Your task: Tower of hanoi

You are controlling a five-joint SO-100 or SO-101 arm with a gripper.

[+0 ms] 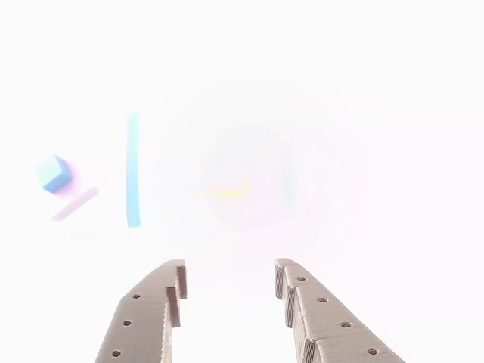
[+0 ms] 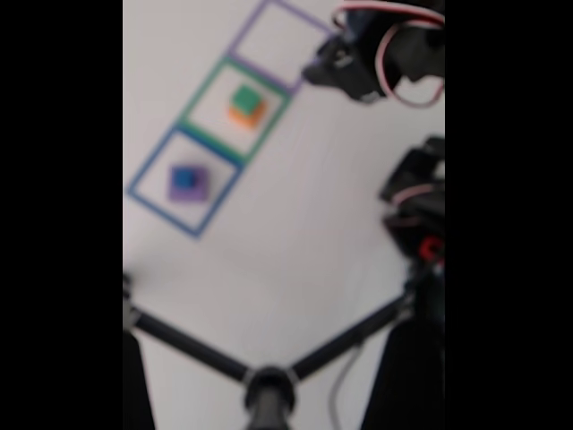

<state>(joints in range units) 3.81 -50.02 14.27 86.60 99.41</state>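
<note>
Now | gripper (image 1: 229, 281) open, jaws parted, empty, over washed-out white surface (image 2: 295, 260) | green-on-orange stack (image 2: 247, 105) inside green square (image 2: 190, 106), blue-on-purple stack (image 2: 187, 183) inside blue square (image 2: 143, 176), purple square (image 2: 243, 32) vacant beside arm (image 2: 380, 54) | bare room toward tripod legs (image 2: 192, 348).

Other view looks out past the tool (image 1: 230, 283) (overexposed), blurred fixed view looks down from high.
</note>
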